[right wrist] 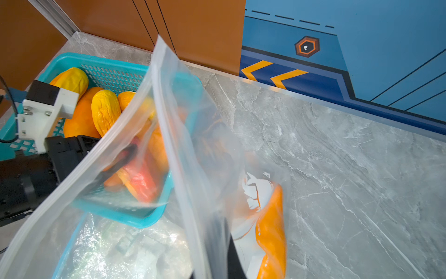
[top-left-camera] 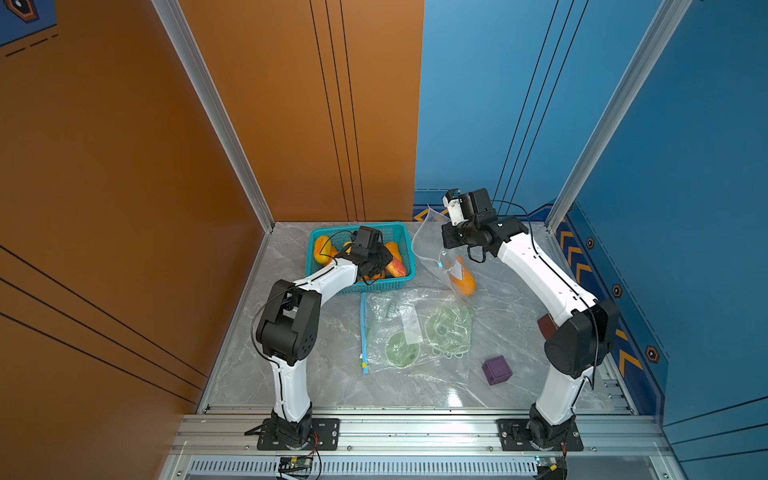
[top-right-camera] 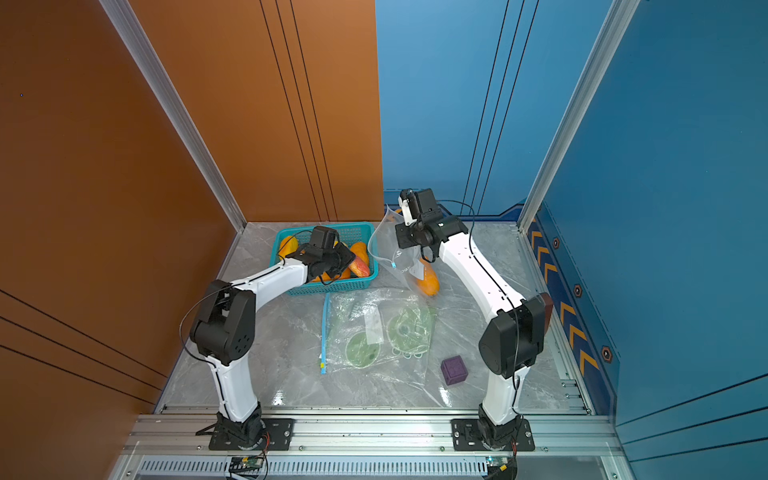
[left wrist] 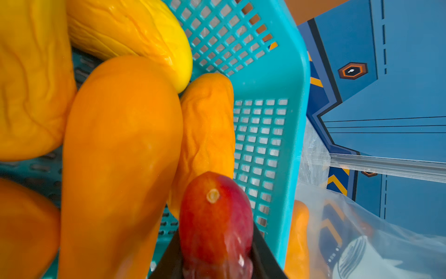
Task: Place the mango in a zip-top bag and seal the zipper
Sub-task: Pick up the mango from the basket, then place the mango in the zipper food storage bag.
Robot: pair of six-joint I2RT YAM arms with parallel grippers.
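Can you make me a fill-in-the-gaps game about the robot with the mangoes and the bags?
1. The cube is coloured ___.
2. The left claw grips the red mango inside the ___.
3. The right claw holds up a bag that has ___ orange mango in it.

Missing words: purple; basket; one.
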